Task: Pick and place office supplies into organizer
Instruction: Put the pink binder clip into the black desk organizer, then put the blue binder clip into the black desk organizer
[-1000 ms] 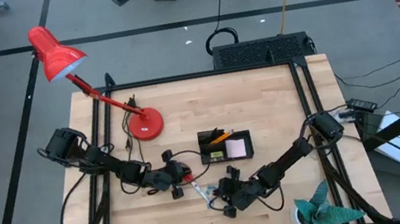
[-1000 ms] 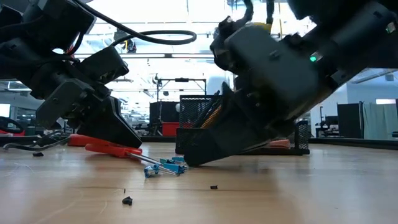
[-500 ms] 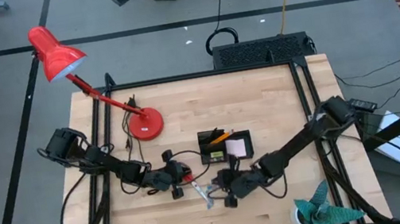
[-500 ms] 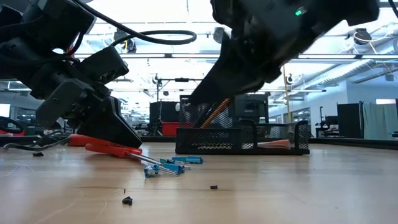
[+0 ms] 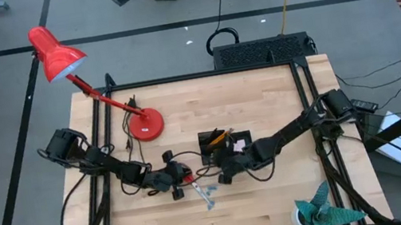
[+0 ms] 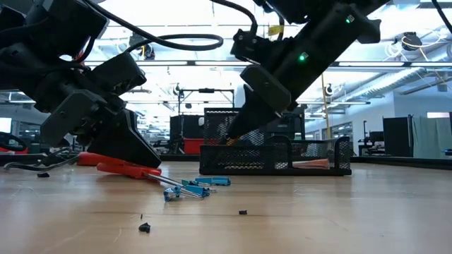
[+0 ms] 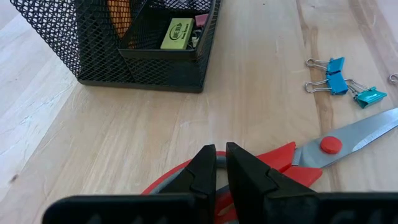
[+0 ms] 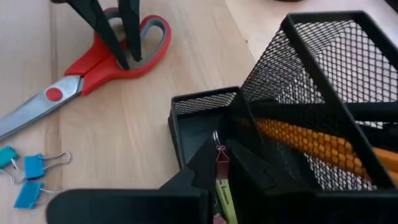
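Right gripper (image 8: 217,163) is over the black wire-mesh desk organizer (image 5: 226,147), fingertips reaching down into a small front compartment. Fingers nearly together, pinching a small red clip with a silver wire loop (image 8: 221,152). A yellow-green label or eraser-like piece (image 8: 224,196) lies just below the fingertips in the same compartment. Orange pencils (image 8: 311,144) lean diagonally in the taller mesh section right beside it. In the low view the right arm (image 6: 296,63) comes down at a slant onto the near left part of the organizer (image 6: 275,155).

Left gripper (image 7: 216,167) is low on the wooden table (image 5: 263,102), to the left of the organizer. Fingers clenched almost closed on the handle loop of the red-handled scissors with grey-lined grips (image 7: 267,171). Scissors lie flat, silver blades (image 7: 367,130) pointing away from the gripper toward the loose clips. In the high view the scissors (image 5: 196,186) sit just in front of the organizer's left corner.

Three small blue binder clips with wire handles (image 7: 342,79) lie on the table beside the blade tips, close together, apart from the organizer. Same clips in the low view (image 6: 194,187), near the scissors.

Red desk lamp (image 5: 63,61) stands on its round base at the table's far left. Teal spiky leafy object (image 5: 321,213) sits at the near right edge, well apart from both grippers.
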Available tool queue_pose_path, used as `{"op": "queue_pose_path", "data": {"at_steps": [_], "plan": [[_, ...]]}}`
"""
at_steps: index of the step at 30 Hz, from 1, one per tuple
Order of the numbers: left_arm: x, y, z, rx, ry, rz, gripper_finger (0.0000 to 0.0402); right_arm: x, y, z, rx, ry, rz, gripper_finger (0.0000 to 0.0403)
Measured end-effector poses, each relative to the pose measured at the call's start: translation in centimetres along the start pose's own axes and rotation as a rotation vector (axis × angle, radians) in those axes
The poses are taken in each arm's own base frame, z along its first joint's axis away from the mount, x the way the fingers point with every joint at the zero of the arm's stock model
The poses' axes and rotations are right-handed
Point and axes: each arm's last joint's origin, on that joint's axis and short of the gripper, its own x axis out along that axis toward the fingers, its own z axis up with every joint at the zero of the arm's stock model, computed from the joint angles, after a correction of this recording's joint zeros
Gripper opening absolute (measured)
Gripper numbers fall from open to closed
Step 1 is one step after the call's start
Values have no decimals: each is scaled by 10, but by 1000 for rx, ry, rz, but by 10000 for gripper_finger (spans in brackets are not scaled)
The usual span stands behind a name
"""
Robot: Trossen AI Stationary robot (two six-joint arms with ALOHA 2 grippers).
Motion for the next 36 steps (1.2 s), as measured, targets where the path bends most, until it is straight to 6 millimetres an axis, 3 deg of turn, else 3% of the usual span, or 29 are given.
{"op": "queue_pose_path", "data": {"at_steps": [6,15,21,28,36], "plan": [[0,0,0,1,0,0,47,3,-5,1,4,13,14,16],[0,0,0,2,1,0,47,5,-5,0,52,25,27,74],[0,0,0,1,1,0,47,3,-3,1,55,1,17,90],[0,0,0,2,1,0,47,-11,24,4,19,-108,107,82],[0,0,0,0,-3,-1,47,-38,71,-20,-91,-105,243,83]]}}
